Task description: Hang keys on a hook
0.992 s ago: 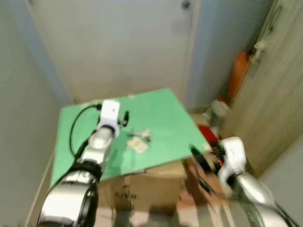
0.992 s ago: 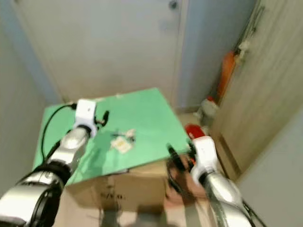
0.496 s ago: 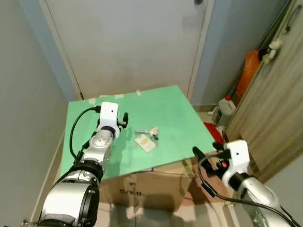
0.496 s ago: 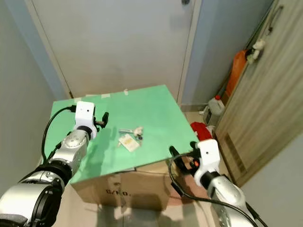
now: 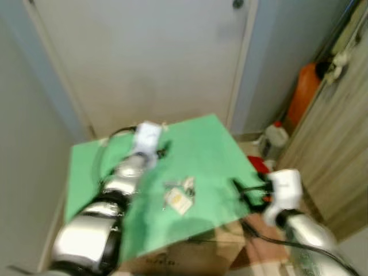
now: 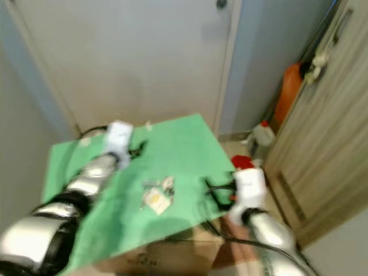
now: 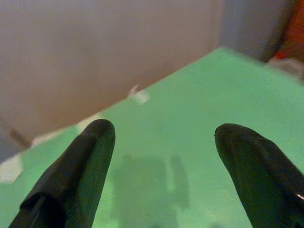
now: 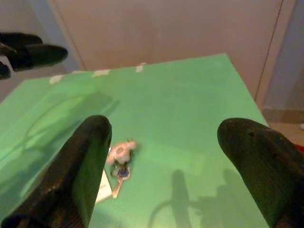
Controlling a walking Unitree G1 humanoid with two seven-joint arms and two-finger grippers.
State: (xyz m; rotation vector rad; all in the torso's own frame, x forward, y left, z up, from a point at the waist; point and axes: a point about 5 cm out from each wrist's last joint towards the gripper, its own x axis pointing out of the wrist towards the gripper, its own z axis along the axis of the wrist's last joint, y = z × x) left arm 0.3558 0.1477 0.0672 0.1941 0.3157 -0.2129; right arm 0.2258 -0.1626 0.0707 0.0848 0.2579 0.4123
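Your green counter (image 5: 213, 149) sits on a cardboard box (image 5: 190, 261) in a tight corner: pale door (image 5: 144, 57) behind, wood panel (image 5: 339, 155) right, orange jug (image 5: 303, 95) and white bottle (image 5: 275, 138) on the floor. Keys (image 8: 118, 159) with a tag lie mid-counter, apart from both claws. Left claw (image 7: 161, 137) spread above the far-left part, right claw (image 8: 166, 137) spread at the near-right edge, pointing at the keys; blurry frames

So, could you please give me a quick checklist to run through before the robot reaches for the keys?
1. Keys lying free on the green board: ok.
2. Right gripper open, facing the keys: ok.
3. Left gripper open, holding nothing, above the board's far side: ok.
4. Path from right gripper to keys unobstructed: ok.
5. Head views sharp enough: not ok, blurred.
6. Hook located: cannot tell.
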